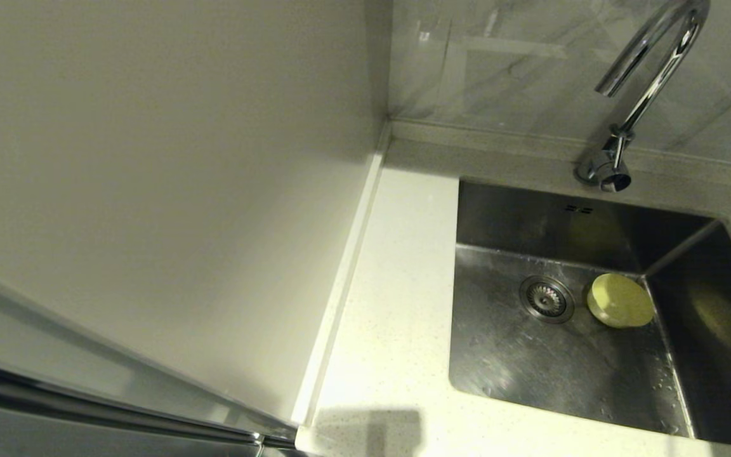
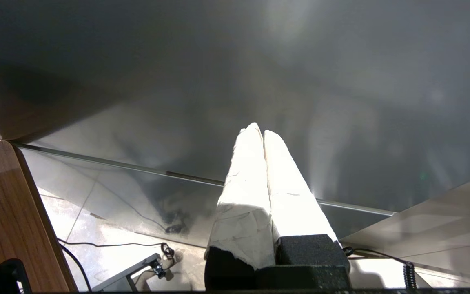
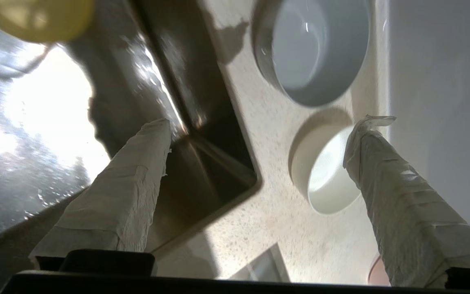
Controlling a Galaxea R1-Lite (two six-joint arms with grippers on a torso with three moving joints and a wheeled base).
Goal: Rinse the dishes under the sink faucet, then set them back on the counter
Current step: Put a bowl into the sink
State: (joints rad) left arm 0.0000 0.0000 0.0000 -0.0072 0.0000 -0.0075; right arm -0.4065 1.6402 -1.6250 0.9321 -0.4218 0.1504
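Hovering over the counter [image 3: 259, 220] beside the sink [image 3: 202, 163], right tool [image 3: 259, 122] spread wide, empty, left tool [image 2: 263, 134] clenched, parked.

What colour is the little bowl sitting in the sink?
Yellow. The small round yellow bowl lies beside the round metal drain strainer, clearest in the head view.

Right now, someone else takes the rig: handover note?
Right claw: open, empty, above the counter by the sink's corner.
Left claw: shut, parked off the work.
Yellow bowl: in the sink beside the drain strainer.
Grey bowl and white bowl: on the counter, upright.
Faucet: no water seen running.
Done: cannot tell which bowls are rinsed.
Left: at least the yellow bowl back on the counter.
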